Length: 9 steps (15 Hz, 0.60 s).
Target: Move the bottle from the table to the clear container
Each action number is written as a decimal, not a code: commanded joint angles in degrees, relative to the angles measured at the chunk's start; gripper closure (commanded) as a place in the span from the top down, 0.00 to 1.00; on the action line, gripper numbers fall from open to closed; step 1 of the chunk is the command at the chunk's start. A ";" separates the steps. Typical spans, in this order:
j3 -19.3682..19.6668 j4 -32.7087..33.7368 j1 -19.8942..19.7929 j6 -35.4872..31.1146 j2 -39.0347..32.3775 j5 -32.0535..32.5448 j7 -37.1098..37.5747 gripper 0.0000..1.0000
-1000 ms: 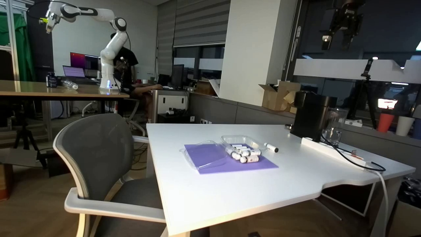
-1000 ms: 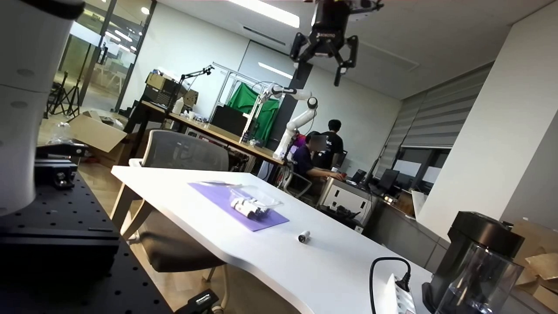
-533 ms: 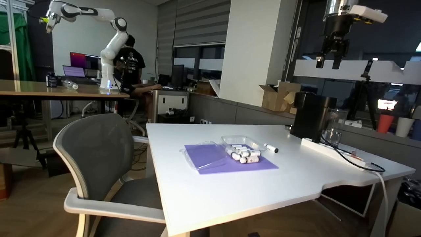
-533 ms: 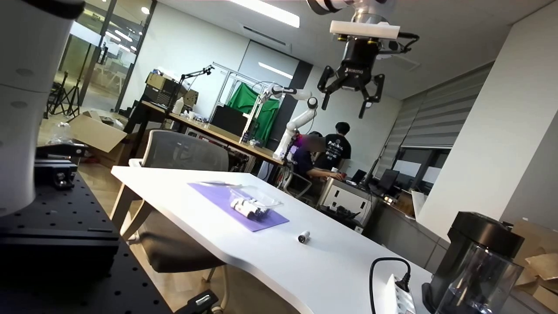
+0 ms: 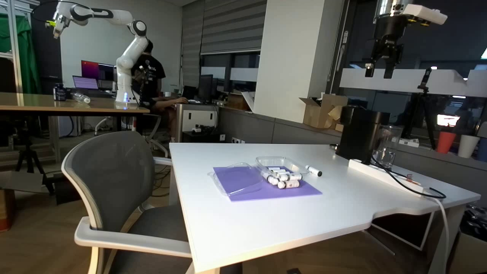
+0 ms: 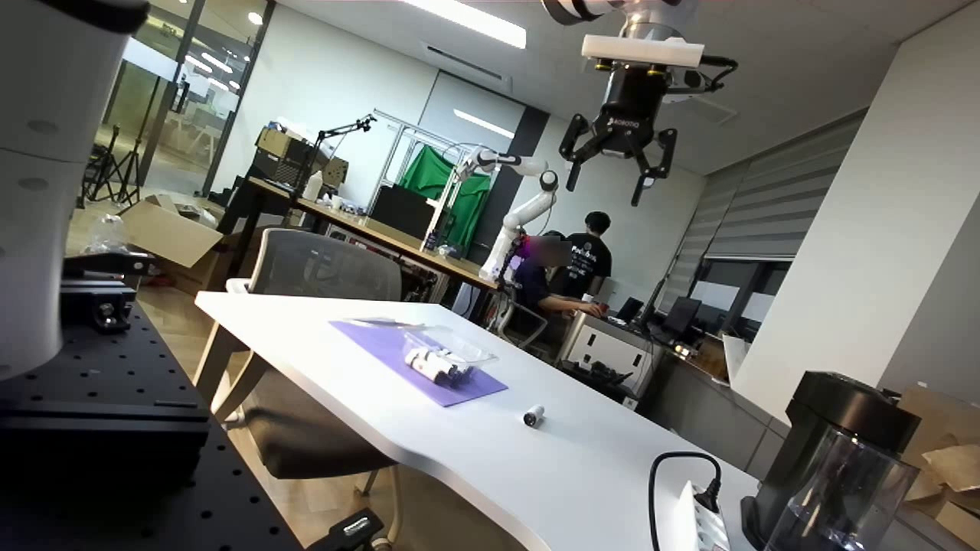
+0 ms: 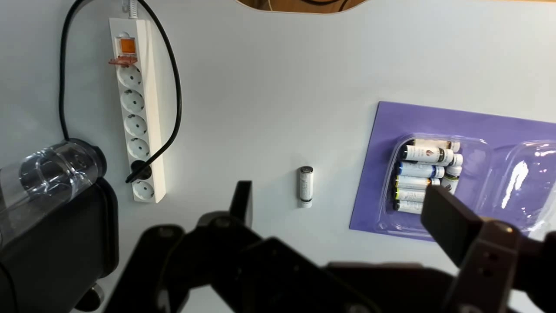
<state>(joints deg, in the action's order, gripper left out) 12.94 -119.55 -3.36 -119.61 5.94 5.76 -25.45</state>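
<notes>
In the wrist view, bottle (image 7: 306, 187) lies on the tabletop (image 7: 260, 108) outside the clear container (image 7: 475, 167); fingers (image 7: 449, 219) wide apart, empty, look aligned to pinch across the bottle's barrel. In both exterior views they hang high: straight, centred descent called for.

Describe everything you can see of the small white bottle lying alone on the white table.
The small, cylindrical white bottle lies on its side on the white table, apart from the thin purple mat. A paper-like white label, its print too small to read, wraps the body; one end is dark, the other a narrower white cap. Only the table touches it.
</notes>
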 commanded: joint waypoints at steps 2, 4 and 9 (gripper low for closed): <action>-1.36 0.14 -1.41 0.19 -0.05 -0.19 -0.14 1.00; -1.14 0.78 -1.50 -1.74 -1.60 -1.44 -1.40 1.00; -1.44 7.28 -3.03 -12.42 -14.68 -11.28 -7.95 1.00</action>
<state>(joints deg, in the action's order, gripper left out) 12.39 -118.69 -4.78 -127.82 0.66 0.03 -29.01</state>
